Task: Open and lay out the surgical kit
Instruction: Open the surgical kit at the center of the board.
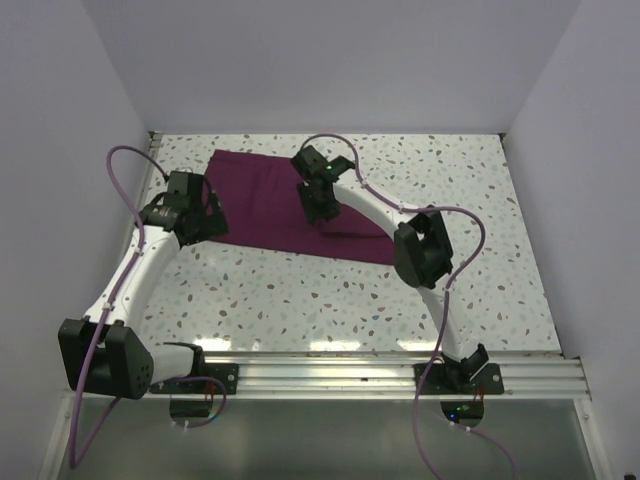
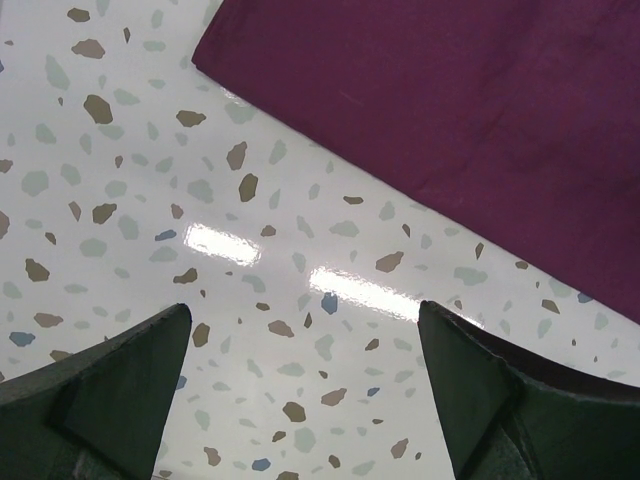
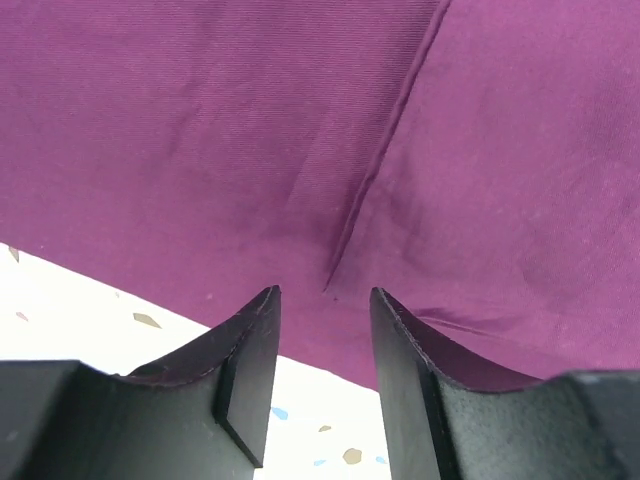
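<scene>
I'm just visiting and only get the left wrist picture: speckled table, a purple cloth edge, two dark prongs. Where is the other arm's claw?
Observer: The right claw hangs over the cloth wrap, close to one edge of it.
Operator: Is it gripping the cloth?
Observer: No; its own camera shows the fingers slightly apart, either side of a fold line, nothing pinched.
Operator: Any tools laid out?
Observer: None show in any view; from above, the wrap lies flat on the far part of the table.
</scene>
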`<act>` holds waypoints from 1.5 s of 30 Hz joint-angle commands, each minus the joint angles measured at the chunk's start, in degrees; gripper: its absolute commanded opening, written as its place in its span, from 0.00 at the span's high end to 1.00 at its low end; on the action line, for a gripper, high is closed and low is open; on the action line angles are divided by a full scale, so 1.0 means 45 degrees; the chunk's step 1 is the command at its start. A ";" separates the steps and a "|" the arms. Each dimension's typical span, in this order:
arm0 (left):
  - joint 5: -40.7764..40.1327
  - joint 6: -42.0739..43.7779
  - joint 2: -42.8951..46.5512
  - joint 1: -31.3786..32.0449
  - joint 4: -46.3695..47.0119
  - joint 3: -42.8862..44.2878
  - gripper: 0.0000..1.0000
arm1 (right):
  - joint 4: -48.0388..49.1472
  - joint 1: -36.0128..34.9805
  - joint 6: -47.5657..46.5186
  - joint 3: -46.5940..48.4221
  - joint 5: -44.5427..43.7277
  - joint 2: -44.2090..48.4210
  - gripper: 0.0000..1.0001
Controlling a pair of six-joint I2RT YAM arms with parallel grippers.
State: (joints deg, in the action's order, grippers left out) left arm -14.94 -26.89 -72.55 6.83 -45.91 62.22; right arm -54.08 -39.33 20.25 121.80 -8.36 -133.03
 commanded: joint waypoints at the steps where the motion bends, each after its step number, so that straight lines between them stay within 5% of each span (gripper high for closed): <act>1: -0.0098 0.0039 0.0420 0.0025 0.0319 -0.0134 0.00 | -0.0305 -0.0029 -0.0379 0.0082 -0.0349 -0.0143 0.56; 12: -0.0293 0.0312 0.0361 0.0025 0.0437 -0.0017 0.00 | -0.0716 -0.0185 -0.0437 0.0492 -0.1228 -0.1199 0.64; 28: -0.0215 0.0391 0.0010 0.0025 0.0671 0.0022 0.00 | -0.1633 -0.0185 -0.0496 0.1605 -0.1150 -0.0848 0.95; 39: -0.0137 0.0332 -0.0068 0.0025 0.0613 0.0139 0.00 | -0.2102 -0.0166 -0.0672 0.2016 -0.1150 -0.0633 0.90; 45: -0.0137 0.0313 -0.0107 0.0025 0.0593 0.0217 0.00 | -0.1927 -0.0147 -0.0672 0.1665 -0.0877 -0.0535 0.72</act>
State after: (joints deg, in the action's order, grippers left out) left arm -15.38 -25.93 -72.97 6.83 -45.06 61.95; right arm -62.11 -40.07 18.33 128.79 -12.82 -138.58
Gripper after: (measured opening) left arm 0.995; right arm 0.258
